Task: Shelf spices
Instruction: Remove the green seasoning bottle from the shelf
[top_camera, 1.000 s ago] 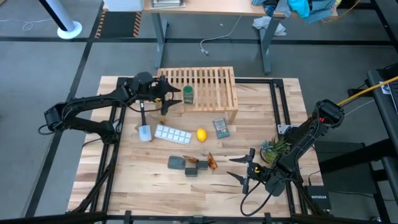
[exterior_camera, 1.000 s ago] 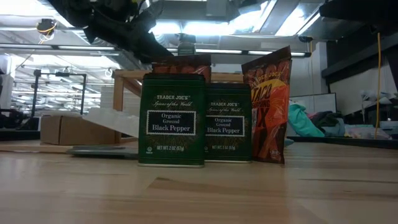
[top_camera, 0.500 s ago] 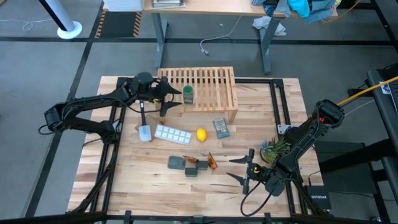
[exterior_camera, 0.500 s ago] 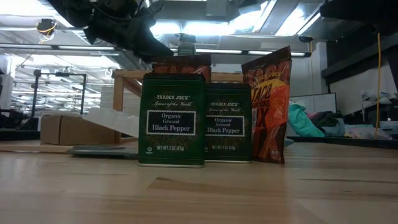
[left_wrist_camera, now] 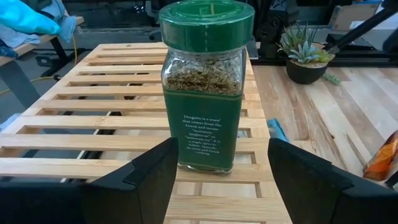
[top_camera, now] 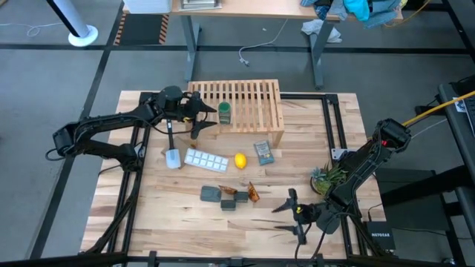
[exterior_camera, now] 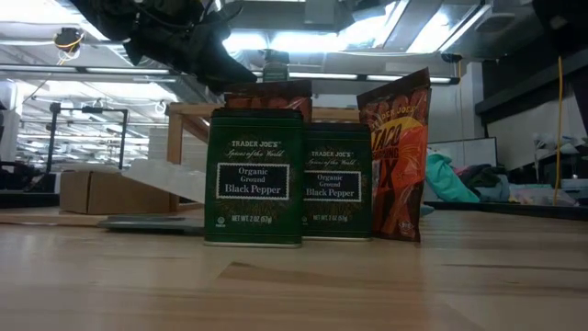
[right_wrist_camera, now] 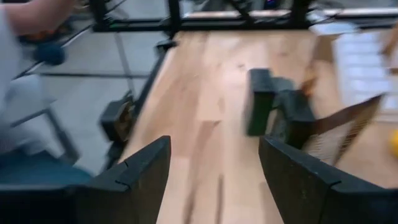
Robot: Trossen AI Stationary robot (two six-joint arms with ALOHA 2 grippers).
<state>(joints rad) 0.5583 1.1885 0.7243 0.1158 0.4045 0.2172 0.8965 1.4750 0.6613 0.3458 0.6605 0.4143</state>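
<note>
Right hand (top_camera: 297, 216), fingers apart and empty, has swung at the bench's (top_camera: 163, 208) 5 o'clock corner; left hand (left_wrist_camera: 217, 177), parted, brackets the green-lidded jar (left_wrist_camera: 205, 84) upright on the shelf (top_camera: 256, 111), 12 o'clock—rigid, probably slick glass, likely light; grip flat sides low.

The workstation stood on a grey floor (top_camera: 52, 89) crossed by dark lines, with a white round pedestal base (top_camera: 82, 35) near its far left corner. A light wooden desk (top_camera: 245, 9) on grey metal legs was positioned beyond the table, with blue cloth (top_camera: 356, 9) piled at its right end. Long ceiling light strips (exterior_camera: 303, 75) lit the room, and a cardboard box (exterior_camera: 110, 191) sat at the left.
</note>
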